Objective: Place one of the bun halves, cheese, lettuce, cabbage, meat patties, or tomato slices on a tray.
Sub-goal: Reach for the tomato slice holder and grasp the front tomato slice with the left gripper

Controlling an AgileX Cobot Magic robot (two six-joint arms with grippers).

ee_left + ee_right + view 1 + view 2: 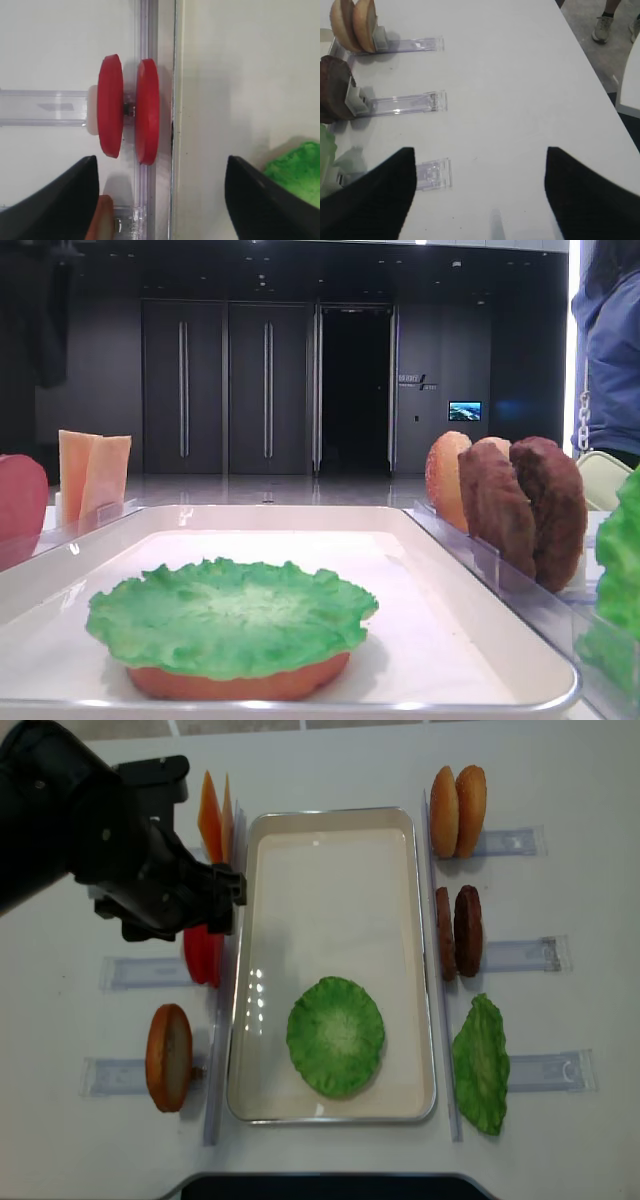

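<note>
In the left wrist view we see the left gripper [160,200] with its jaws spread wide and grasping nothing, and the two tomato slices [129,111] stand on edge in their clear rack [42,106] just ahead of the jaws, nearer the left fingertip than the right. The tray [225,75] has its rim running up between the jaws right beside the slices, and the lettuce [297,172] lies in it just ahead of the right fingertip, resting on a bun half [238,680]. The right gripper [480,195] also stands open and empty over the white table [520,90], with the meat patties [334,90] and two bun halves [354,25] well ahead of its left fingertip.
</note>
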